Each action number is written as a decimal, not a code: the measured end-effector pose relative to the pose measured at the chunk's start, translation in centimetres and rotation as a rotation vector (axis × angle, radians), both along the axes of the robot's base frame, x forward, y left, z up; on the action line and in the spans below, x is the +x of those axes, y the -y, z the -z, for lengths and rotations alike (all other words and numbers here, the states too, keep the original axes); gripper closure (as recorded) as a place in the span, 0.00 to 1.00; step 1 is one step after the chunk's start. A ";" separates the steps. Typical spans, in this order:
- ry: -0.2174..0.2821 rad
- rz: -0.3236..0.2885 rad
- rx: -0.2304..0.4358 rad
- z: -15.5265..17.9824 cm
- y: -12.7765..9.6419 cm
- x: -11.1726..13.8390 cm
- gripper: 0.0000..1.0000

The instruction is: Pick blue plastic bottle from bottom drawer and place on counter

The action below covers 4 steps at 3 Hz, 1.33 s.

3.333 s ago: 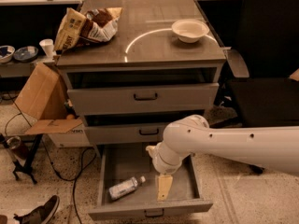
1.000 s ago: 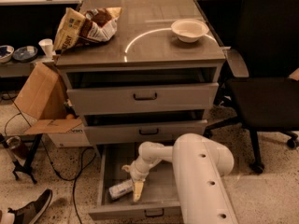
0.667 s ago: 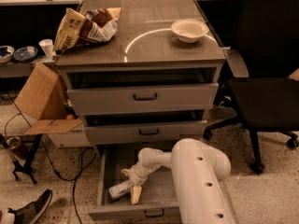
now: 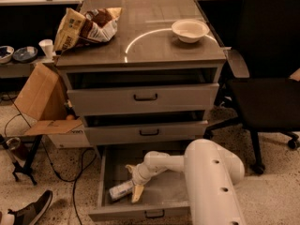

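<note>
In the bottom drawer [image 4: 123, 213], bent arm's [image 4: 206, 172] end effector [image 4: 134, 182] gapes wide beside the blue plastic bottle [image 4: 120, 190].

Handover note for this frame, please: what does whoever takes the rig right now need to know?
End effector: down inside the bottom drawer, at the right end of the bottle; a grasp cannot be confirmed.
Bottle: lying on its side near the drawer's front left.
Counter: holds a bowl and a snack bag; no bottle on it.
Done: drawer open, end effector at the bottle.
Left: secure the bottle, lift it out, set it on the counter.
</note>
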State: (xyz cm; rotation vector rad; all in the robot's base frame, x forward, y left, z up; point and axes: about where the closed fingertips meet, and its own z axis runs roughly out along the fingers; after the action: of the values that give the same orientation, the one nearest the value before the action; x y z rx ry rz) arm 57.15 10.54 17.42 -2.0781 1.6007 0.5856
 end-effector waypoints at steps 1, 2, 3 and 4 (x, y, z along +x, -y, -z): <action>0.041 0.030 0.014 -1.6 0.9 1.1 0.00; 0.043 0.031 0.014 -1.6 0.9 1.1 0.00; 0.028 0.016 0.013 -0.6 0.2 1.4 0.00; -0.005 0.003 0.021 1.2 -0.8 1.6 0.00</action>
State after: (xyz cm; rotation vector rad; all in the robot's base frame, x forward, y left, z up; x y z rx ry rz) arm 58.74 11.37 16.20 -2.0604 1.5941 0.6044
